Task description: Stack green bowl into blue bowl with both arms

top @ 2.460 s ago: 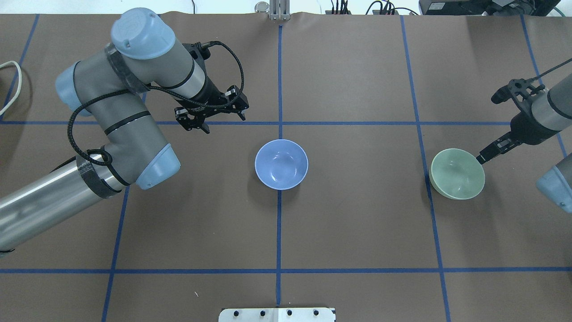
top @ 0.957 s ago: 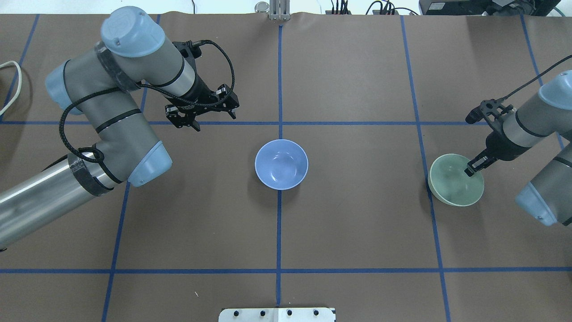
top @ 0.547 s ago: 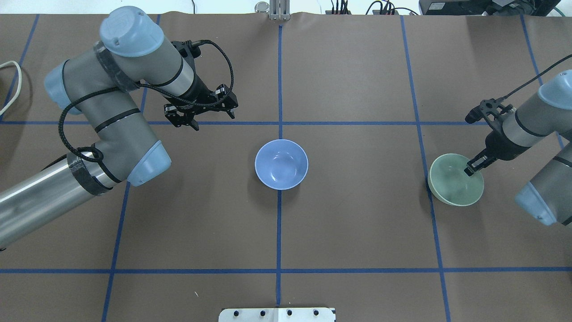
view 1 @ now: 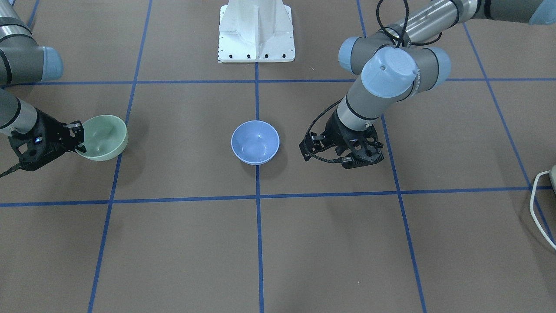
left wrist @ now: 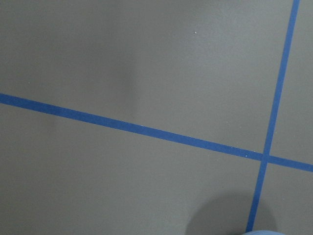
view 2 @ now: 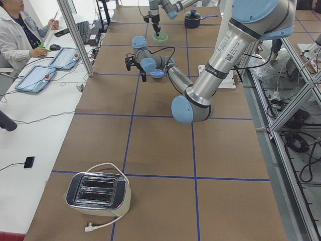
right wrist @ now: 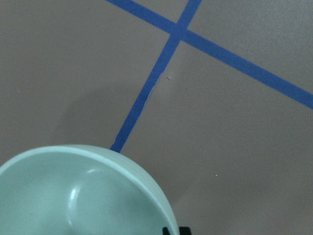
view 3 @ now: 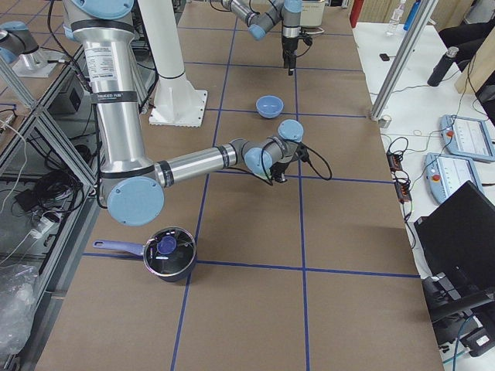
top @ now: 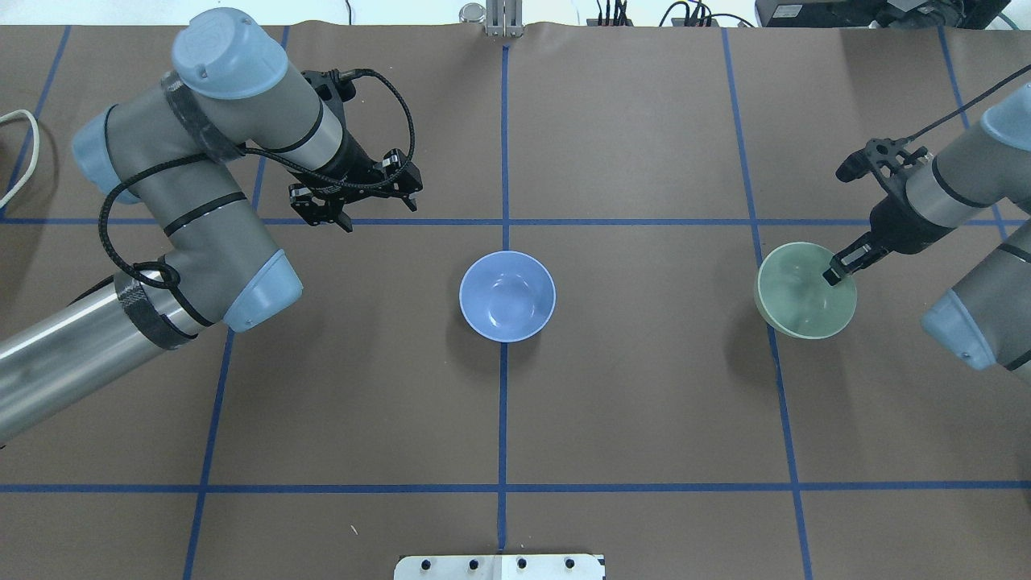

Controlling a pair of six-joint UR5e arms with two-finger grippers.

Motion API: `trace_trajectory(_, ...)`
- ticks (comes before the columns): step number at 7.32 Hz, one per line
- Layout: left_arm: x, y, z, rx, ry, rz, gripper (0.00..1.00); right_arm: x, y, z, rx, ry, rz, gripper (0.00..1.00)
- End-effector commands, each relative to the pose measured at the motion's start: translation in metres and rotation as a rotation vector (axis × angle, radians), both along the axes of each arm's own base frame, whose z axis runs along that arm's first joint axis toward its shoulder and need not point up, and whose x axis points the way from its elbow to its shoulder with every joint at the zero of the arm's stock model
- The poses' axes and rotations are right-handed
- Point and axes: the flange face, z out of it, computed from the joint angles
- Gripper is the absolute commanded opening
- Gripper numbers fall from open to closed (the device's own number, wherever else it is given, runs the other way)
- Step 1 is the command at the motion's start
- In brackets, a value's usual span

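The blue bowl (top: 507,296) stands upright on the table's centre line, also in the front view (view 1: 255,142). The green bowl (top: 805,290) hangs tilted a little above the table at the right, its shadow offset below it. My right gripper (top: 834,270) is shut on the green bowl's rim, one finger inside; it also shows in the front view (view 1: 76,140) beside the bowl (view 1: 103,137). The right wrist view shows the bowl (right wrist: 83,196) low left. My left gripper (top: 378,216) is open and empty, left of and beyond the blue bowl.
The white pedestal (view 1: 256,30) stands at the robot's side of the table. A toaster (view 2: 98,192) sits at the left end, a dark pot (view 3: 168,253) at the right end. A white cable (top: 16,153) lies at the far left edge.
My right gripper closed on the green bowl's rim, then lifted it and carried it a little toward the centre. My left arm drew back slightly to the left.
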Motion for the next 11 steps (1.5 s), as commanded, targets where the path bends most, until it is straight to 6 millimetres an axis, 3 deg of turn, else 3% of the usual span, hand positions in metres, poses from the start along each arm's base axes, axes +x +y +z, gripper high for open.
trace_trajectory(1, -0.026, -0.006, 0.024, 0.049, -0.018, 0.025, 0.97, -0.017, -0.029, -0.067, -0.073, -0.046, 0.083, 0.08)
trace_trajectory(2, -0.051, -0.017, 0.035, 0.051, -0.002, 0.051, 0.97, -0.034, -0.037, -0.103, -0.109, -0.055, 0.104, 0.08)
trace_trajectory(4, -0.094, -0.033, 0.069, 0.114, -0.014, 0.101, 0.97, -0.083, -0.034, -0.16, -0.156, -0.077, 0.115, 0.08)
trace_trajectory(7, -0.132, -0.037, 0.119, 0.18, -0.055, 0.147, 0.97, -0.173, -0.014, -0.246, -0.181, -0.047, 0.191, 0.08)
trace_trajectory(8, -0.142, -0.037, 0.134, 0.196, -0.068, 0.159, 0.97, -0.191, -0.009, -0.27, -0.187, -0.033, 0.193, 0.08)
trace_trajectory(10, -0.149, -0.034, 0.149, 0.205, -0.079, 0.172, 0.97, -0.228, 0.0, -0.296, -0.201, -0.028, 0.214, 0.08)
trace_trajectory(11, -0.149, -0.035, 0.15, 0.204, -0.081, 0.171, 0.97, -0.245, 0.003, -0.298, -0.199, -0.013, 0.227, 0.08)
